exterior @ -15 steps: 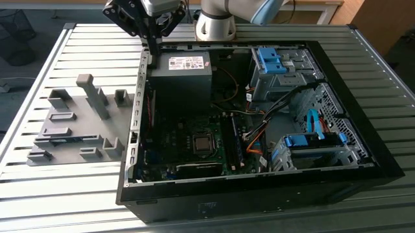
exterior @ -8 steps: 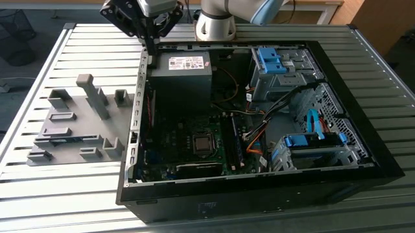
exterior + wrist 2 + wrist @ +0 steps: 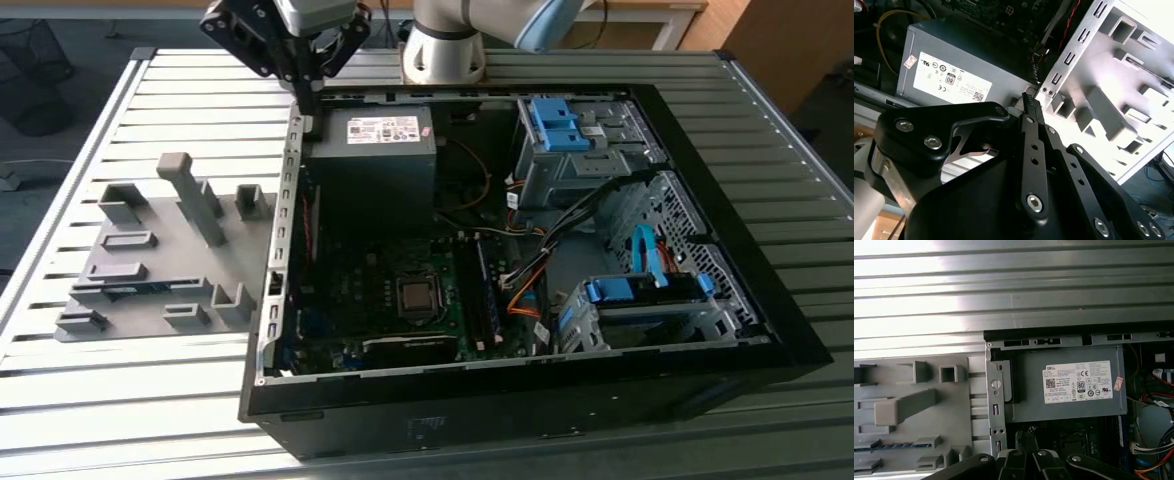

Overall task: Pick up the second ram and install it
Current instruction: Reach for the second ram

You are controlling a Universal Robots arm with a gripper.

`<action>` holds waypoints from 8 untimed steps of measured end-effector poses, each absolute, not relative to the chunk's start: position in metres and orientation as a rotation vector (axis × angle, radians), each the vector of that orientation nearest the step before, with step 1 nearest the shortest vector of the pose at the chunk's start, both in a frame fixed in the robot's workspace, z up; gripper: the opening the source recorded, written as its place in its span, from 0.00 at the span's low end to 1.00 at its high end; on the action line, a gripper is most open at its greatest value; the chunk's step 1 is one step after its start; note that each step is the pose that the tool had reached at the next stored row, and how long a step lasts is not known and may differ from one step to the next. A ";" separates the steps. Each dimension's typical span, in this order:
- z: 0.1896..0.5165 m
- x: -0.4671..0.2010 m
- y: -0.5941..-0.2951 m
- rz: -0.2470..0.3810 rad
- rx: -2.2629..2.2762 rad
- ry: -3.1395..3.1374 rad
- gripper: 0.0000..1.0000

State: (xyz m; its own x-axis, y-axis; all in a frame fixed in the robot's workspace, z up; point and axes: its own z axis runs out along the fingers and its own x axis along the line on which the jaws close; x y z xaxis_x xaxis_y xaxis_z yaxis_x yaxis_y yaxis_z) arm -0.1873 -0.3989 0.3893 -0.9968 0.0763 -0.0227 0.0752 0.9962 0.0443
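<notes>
right, we're over the computer case now. the gripper hangs just above the case's corner, where the power supply sits. in the second wrist view its two black fingers run together to a single tip, pressed shut, and we see nothing pinched between them. that tip points down at the edge of the case, right beside the power supply's labelled face.

now the second ram. it lies outside the case, beyond the perforated metal side wall, lying low in a slot of the grey holder tray. we put it well apart from the gripper. in the first wrist view we catch the ram as a thin blue-green strip between two grey blocks. the tray itself rests on the slatted table, just beside the case.

inside the case we see the motherboard below the power supply, and bright blue latches on the drive cage at the case's far side.
</notes>
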 end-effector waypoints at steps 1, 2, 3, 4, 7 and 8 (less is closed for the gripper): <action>0.389 -0.188 -0.399 0.068 0.118 3.114 0.11; 0.389 -0.188 -0.399 0.068 0.118 3.114 0.11; 0.389 -0.189 -0.399 0.068 0.118 3.114 0.11; 0.389 -0.189 -0.399 0.068 0.118 3.115 0.11; 0.389 -0.191 -0.399 0.068 0.118 3.115 0.11; 0.389 -0.192 -0.399 0.068 0.118 3.115 0.11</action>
